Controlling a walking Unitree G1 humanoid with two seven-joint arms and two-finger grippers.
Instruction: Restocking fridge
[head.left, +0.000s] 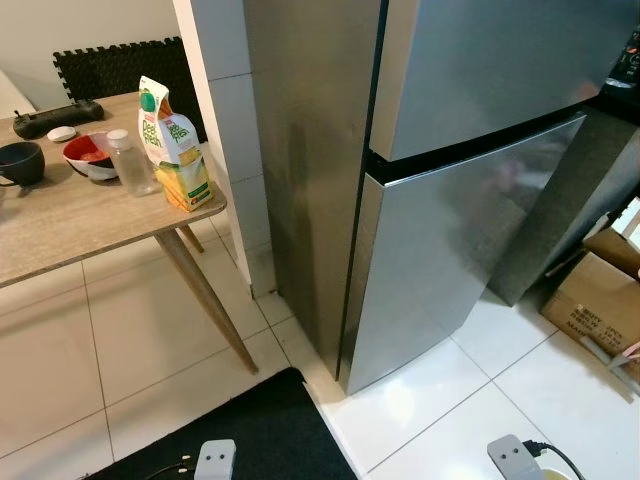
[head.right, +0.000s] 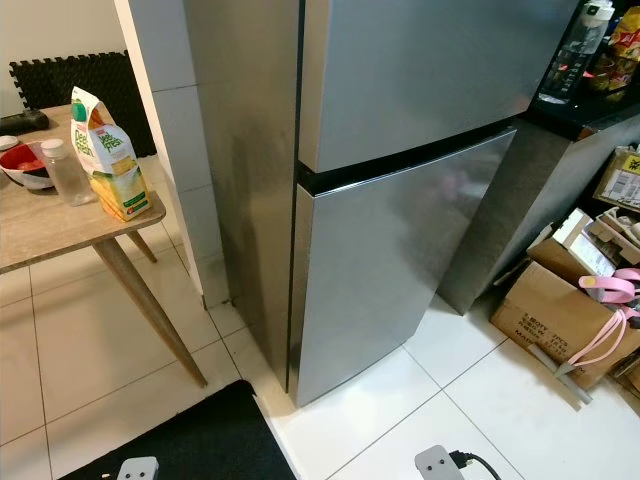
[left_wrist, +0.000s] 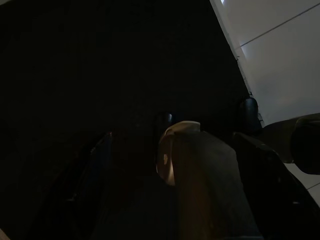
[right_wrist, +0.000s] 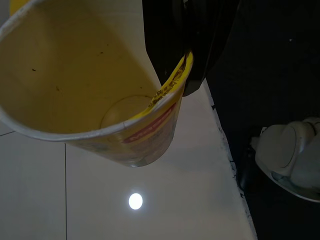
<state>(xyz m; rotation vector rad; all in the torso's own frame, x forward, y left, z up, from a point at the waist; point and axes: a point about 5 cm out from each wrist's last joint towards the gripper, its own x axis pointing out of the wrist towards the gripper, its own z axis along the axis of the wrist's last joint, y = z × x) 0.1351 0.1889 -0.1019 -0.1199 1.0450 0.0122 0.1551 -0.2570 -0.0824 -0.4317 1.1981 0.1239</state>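
Observation:
The steel fridge stands in front of me with its upper door (head.left: 500, 70) and lower door (head.left: 450, 260) both closed. My right gripper (right_wrist: 184, 70) hangs low over the white floor tiles, shut on the rim of an empty yellow paper cup (right_wrist: 90, 80). To the left, a green and yellow juice carton (head.left: 175, 150) stands at the corner of a wooden table (head.left: 60, 225), next to a clear bottle (head.left: 130, 165). My left gripper (left_wrist: 175, 165) hangs idle in deep shade over the black mat.
A red bowl (head.left: 88, 155), a dark cup (head.left: 20, 162) and a black controller (head.left: 55, 118) share the table. A black mat (head.left: 250, 430) lies at my feet. Cardboard boxes (head.right: 560, 310) and a pink strap (head.right: 610, 290) crowd the floor at right, below a dark counter (head.right: 590, 60).

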